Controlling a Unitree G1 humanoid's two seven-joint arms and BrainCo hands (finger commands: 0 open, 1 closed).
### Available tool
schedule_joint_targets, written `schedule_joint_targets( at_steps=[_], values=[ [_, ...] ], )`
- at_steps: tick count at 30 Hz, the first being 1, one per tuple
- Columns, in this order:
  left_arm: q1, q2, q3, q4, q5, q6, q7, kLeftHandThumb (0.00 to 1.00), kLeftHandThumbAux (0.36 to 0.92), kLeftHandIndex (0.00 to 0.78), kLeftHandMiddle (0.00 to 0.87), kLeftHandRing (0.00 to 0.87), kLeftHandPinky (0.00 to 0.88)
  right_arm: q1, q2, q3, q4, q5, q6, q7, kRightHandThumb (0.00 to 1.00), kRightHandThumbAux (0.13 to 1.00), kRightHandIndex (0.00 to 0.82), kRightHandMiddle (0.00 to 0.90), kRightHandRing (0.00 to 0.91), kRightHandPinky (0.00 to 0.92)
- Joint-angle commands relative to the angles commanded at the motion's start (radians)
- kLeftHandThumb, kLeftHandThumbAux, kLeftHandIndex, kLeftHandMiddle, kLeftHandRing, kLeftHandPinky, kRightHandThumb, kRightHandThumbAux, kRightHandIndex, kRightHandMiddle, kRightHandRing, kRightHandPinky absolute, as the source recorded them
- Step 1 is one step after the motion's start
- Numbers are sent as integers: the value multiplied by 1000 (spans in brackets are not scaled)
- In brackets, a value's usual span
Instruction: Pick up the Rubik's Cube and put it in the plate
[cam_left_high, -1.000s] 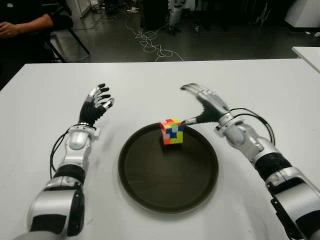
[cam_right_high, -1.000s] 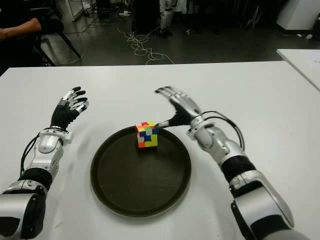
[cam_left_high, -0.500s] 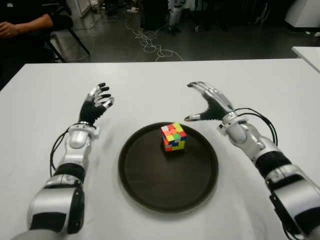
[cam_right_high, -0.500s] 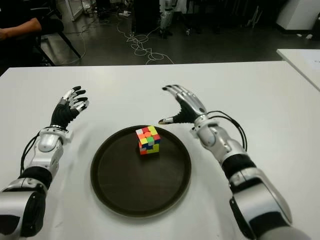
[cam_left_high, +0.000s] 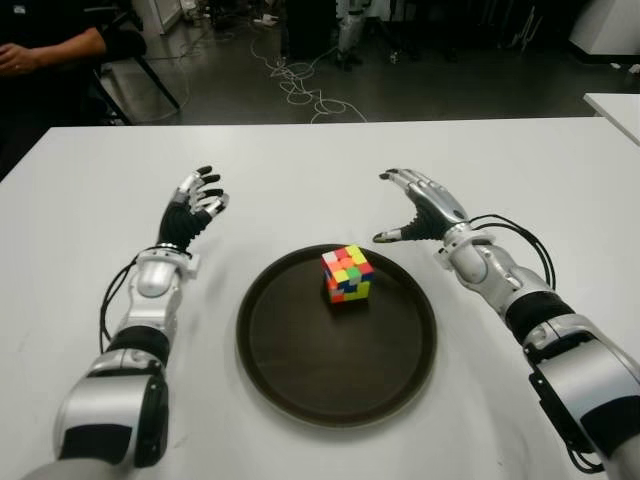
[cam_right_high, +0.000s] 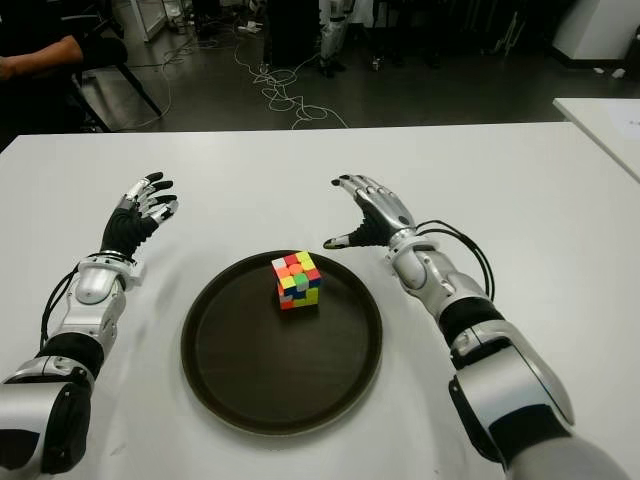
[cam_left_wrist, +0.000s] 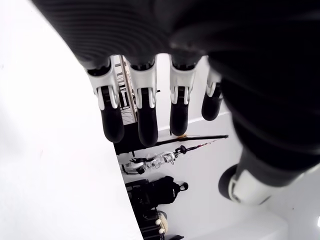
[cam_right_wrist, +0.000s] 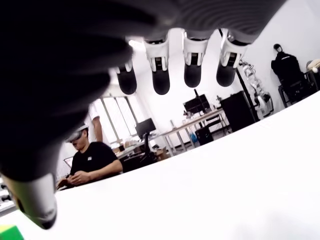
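Note:
The multicoloured Rubik's Cube (cam_left_high: 346, 274) sits inside the dark round plate (cam_left_high: 300, 360), toward its far side, turned slightly on its base. My right hand (cam_left_high: 418, 208) hovers open just beyond the plate's far right rim, fingers spread, apart from the cube. The right wrist view shows its fingertips (cam_right_wrist: 160, 80) extended with nothing held. My left hand (cam_left_high: 192, 208) shows open over the white table (cam_left_high: 90, 200), left of the plate.
A person (cam_left_high: 60, 45) sits at the back left past the table edge. Cables (cam_left_high: 300, 85) lie on the floor behind. Another white table corner (cam_left_high: 615, 105) shows at the far right.
My right hand has stopped touching the cube and drawn back to the right, off the plate. The cube now rests alone in the plate, slightly rotated. The left hand has not moved.

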Motion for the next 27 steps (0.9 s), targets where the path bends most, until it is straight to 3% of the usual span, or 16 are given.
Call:
schedule_joint_targets(
  at_steps=[7, 13, 15, 17, 19, 23, 27],
  values=[
    [0, 1, 4, -3, -3, 1, -12, 233, 639, 121, 179, 202, 235, -22, 8, -22, 54, 29, 11, 10, 0, 662, 0, 0, 0, 0],
    [3, 0, 5, -7, -4, 0, -20, 236, 638, 117, 172, 194, 234, -29, 46, -81, 133, 96, 64, 14, 0, 653, 3, 10, 10, 18],
    [3, 0, 5, -7, -4, 2, -20, 240, 640, 118, 174, 195, 234, -28, 60, -118, 144, 138, 72, 29, 0, 662, 19, 32, 33, 39],
    [3, 0, 6, -7, -6, 2, -24, 244, 643, 121, 177, 195, 229, -25, 88, -212, 150, 247, 73, 94, 0, 680, 56, 72, 78, 86],
    [3, 0, 7, -7, -7, 2, -25, 246, 645, 123, 180, 196, 223, -24, 98, -251, 152, 291, 73, 125, 0, 696, 89, 107, 119, 129],
    [5, 0, 8, -6, -8, 1, -28, 238, 639, 122, 179, 193, 215, -22, 139, -404, 138, 472, 103, 227, 0, 744, 149, 174, 199, 229],
    [6, 0, 9, -7, -8, 1, -29, 231, 638, 120, 175, 189, 212, -25, 152, -454, 129, 529, 128, 259, 13, 771, 177, 214, 245, 285]
  ],
)
